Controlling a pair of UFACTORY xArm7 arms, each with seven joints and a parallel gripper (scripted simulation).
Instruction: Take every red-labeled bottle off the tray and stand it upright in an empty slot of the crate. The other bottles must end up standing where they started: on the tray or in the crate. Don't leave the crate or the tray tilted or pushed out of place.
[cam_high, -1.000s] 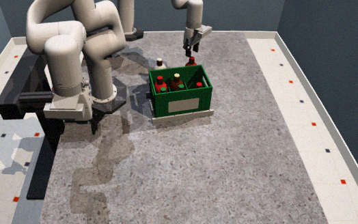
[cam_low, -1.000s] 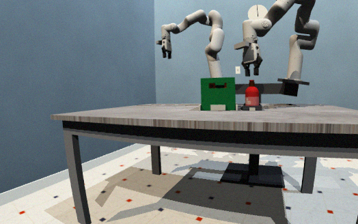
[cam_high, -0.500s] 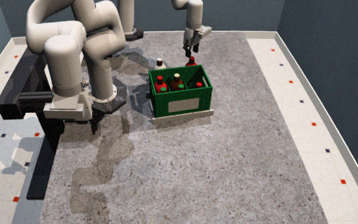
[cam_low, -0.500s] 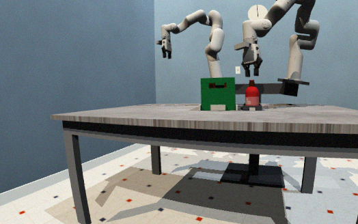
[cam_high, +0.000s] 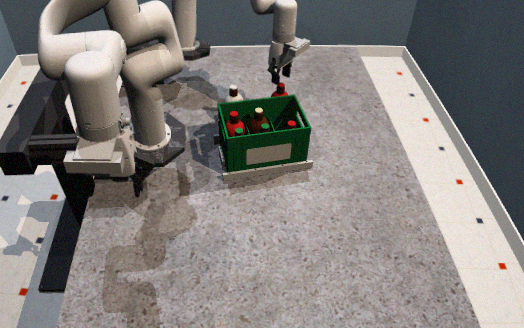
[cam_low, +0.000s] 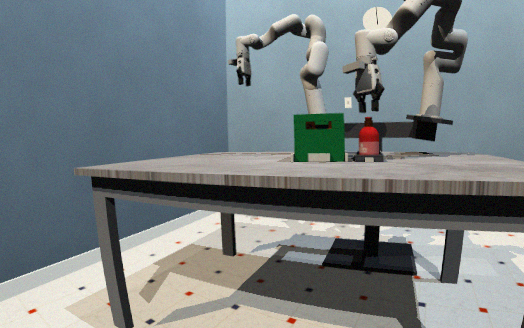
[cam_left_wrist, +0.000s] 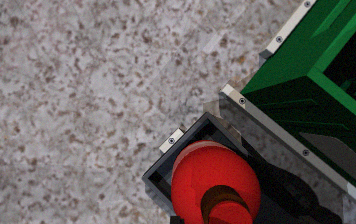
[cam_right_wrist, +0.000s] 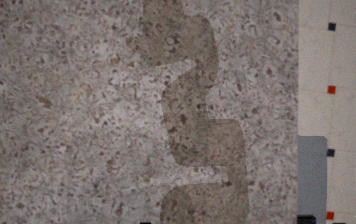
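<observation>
A red bottle stands upright on the dark tray behind the crate. A white-capped bottle stands behind the crate's left end. The green crate is upright. It holds a red bottle, a brown bottle with a cream cap, two green-capped bottles and a red-capped one. No cap shows in its back right slot. My left gripper is partly open and empty, just above the red bottle's cap. My right gripper is open and empty, away from the crate.
Pale strips run along the crate's base. The crate's wall stands close beside the tray. The right arm hangs over the table's left side in the top view.
</observation>
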